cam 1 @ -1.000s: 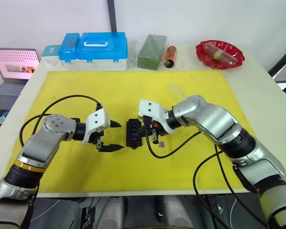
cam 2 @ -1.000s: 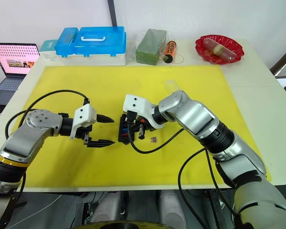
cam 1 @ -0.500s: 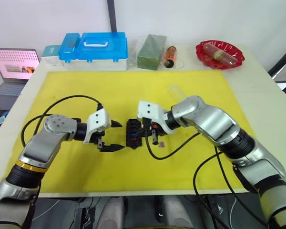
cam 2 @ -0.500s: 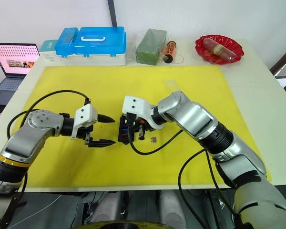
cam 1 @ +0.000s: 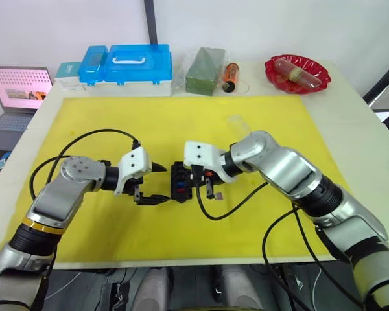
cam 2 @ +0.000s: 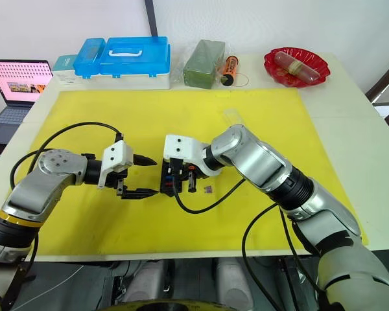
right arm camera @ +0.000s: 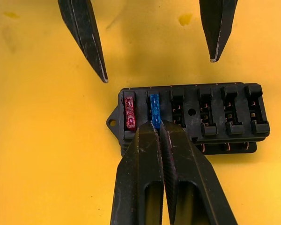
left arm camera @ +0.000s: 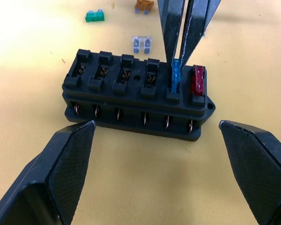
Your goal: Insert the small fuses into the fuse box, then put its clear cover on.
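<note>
Right gripper (right arm camera: 158, 125) pinching blue fuse (right arm camera: 154, 108) into fuse box (right arm camera: 196, 117) at frame centre, nudged slightly leftward, left gripper (cam 1: 157, 184) still spread wide beside it

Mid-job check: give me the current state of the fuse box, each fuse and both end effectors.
Black plastic fuse box: uncovered, four slots empty.
Red fuse: seated in end slot.
Blue fuse: in second slot, gripped.
Green fuse: loose on mat.
Right end effector: shut on blue fuse.
Left end effector: open.
</note>
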Controlling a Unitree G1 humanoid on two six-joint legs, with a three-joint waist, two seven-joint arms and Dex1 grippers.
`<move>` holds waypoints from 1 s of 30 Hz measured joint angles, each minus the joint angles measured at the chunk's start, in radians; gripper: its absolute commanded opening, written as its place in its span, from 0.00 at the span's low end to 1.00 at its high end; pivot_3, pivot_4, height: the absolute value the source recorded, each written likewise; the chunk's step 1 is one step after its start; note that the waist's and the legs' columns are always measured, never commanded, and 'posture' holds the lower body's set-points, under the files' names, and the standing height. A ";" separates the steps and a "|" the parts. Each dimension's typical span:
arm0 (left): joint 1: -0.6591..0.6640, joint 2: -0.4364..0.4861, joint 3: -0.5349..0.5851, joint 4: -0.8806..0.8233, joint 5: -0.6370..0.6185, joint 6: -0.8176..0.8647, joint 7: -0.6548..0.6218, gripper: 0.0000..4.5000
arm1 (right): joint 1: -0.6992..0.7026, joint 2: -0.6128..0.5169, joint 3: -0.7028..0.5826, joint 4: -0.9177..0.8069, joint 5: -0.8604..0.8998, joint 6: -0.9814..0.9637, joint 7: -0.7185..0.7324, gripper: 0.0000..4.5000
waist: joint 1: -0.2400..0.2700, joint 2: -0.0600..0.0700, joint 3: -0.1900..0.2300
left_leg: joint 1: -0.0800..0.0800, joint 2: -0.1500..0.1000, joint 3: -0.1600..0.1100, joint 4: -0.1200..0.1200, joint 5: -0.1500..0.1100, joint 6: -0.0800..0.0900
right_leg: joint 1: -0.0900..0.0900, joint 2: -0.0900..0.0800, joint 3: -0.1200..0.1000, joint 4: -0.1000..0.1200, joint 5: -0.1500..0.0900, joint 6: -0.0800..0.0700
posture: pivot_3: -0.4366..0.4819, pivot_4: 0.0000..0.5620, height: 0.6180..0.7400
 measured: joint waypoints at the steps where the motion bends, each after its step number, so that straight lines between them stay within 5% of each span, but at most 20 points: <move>1: 0.000 0.000 0.000 0.000 0.001 0.000 0.000 0.99 | -0.001 0.003 -0.002 0.000 0.001 0.008 0.000 0.00 | 0.000 0.000 0.000 | 0.000 0.000 0.000 0.000 0.000 0.000 | 0.000 0.000 0.000 0.000 0.000 0.000 | 0.48 0.27 1.00; 10: -0.001 -0.006 0.000 0.000 0.008 0.000 0.001 0.99 | -0.004 0.011 -0.014 0.000 0.009 0.048 0.005 0.00 | 0.000 0.000 0.000 | 0.000 0.000 0.000 0.000 0.000 0.000 | 0.000 0.000 0.000 0.000 0.000 0.000 | 0.48 0.27 1.00; 19: -0.005 -0.006 0.000 0.000 0.010 0.000 0.000 1.00 | -0.011 0.015 -0.017 0.001 0.012 0.056 0.006 0.63 | 0.000 0.000 0.000 | 0.000 0.000 0.000 0.000 0.000 0.000 | 0.000 0.000 0.000 0.000 0.000 0.000 | 0.48 0.27 1.00; 30: -0.006 -0.006 0.000 0.001 0.011 0.000 0.000 1.00 | -0.050 0.019 -0.077 0.006 0.058 0.080 0.006 0.63 | 0.001 0.000 0.000 | 0.000 0.000 0.000 0.000 0.000 0.000 | 0.000 0.000 0.000 0.000 0.000 0.000 | 0.48 0.27 1.00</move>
